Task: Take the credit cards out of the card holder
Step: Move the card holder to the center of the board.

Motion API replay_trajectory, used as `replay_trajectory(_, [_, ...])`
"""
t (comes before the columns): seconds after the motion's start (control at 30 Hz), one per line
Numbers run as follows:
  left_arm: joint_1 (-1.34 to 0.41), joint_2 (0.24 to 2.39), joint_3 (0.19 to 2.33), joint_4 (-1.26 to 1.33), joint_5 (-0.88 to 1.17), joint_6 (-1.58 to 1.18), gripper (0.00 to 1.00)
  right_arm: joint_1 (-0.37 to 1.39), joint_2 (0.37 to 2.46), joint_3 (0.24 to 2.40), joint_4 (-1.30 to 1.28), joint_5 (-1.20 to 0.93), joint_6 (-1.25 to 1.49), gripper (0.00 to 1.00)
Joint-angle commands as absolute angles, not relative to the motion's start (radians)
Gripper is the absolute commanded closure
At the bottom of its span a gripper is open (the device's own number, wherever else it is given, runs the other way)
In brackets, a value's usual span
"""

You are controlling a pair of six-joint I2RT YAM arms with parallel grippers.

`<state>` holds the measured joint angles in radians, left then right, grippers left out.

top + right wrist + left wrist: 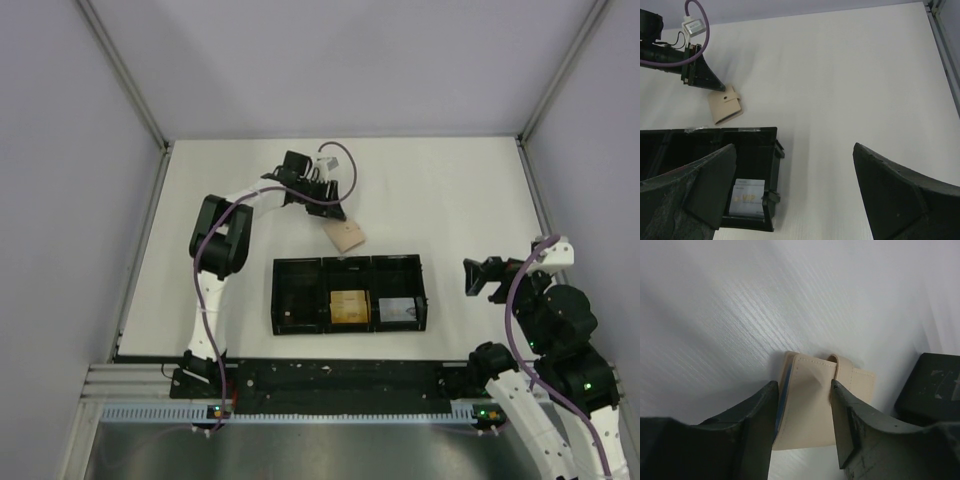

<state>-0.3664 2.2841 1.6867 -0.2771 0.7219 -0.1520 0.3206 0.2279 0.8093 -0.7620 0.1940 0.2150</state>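
My left gripper (pixel 334 217) is partly open and closing at the tan card holder (pixel 347 236), just behind the black tray. In the left wrist view the fingers (pixel 760 410) stand apart, one at the card holder's left edge and one over it by the strap. A thin blue-grey edge (pixel 783 397) shows along its left side; I cannot tell whether it is a card or the lining. One pale grey-blue credit card (pixel 398 311) lies in the tray's right compartment and also shows in the right wrist view (pixel 747 197). My right gripper (pixel 488 278) is wide open and empty (pixel 794 147), to the right of the tray.
The black three-compartment tray (pixel 348 264) sits at the table's middle front. An orange-tan square block (pixel 349 306) lies in its middle compartment; the left compartment looks dark. The card holder also shows in the right wrist view (pixel 725 106). Walls enclose the white table.
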Motion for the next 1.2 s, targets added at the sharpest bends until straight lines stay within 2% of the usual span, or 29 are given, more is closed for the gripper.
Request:
replay_trajectory(0.0, [-0.368,2.284,1.675,-0.310,0.735,-0.101,0.53,0.337,0.218,0.805,-0.722,0.184,0.202,0.01])
replay_trajectory(0.17, [-0.353,2.266,1.666,-0.327,0.690,-0.081,1.00,0.339,0.216,0.805,-0.721,0.181,0.202,0.01])
replay_trajectory(0.33, [-0.266,2.195,1.617,-0.348,0.651,-0.112,1.00,0.342,0.218,0.805,-0.721,0.178,0.199,0.01])
replay_trajectory(0.47, [-0.172,2.053,1.439,-0.266,0.571,-0.202,1.00,0.342,0.218,0.805,-0.719,0.167,0.196,0.01])
replay_trajectory(0.83, [0.038,1.600,0.869,-0.192,0.073,-0.508,1.00,0.353,0.218,0.804,-0.712,0.126,0.183,0.01])
replay_trajectory(1.03, [0.083,1.381,0.683,-0.248,-0.178,-0.600,1.00,0.357,0.222,0.802,-0.700,0.060,0.163,0.01])
replay_trajectory(1.13, [0.103,1.272,0.597,-0.242,-0.216,-0.641,1.00,0.356,0.232,0.799,-0.684,0.003,0.138,0.01])
replay_trajectory(1.17, [0.104,1.244,0.571,-0.242,-0.213,-0.653,0.95,0.356,0.236,0.801,-0.678,-0.042,0.132,0.01])
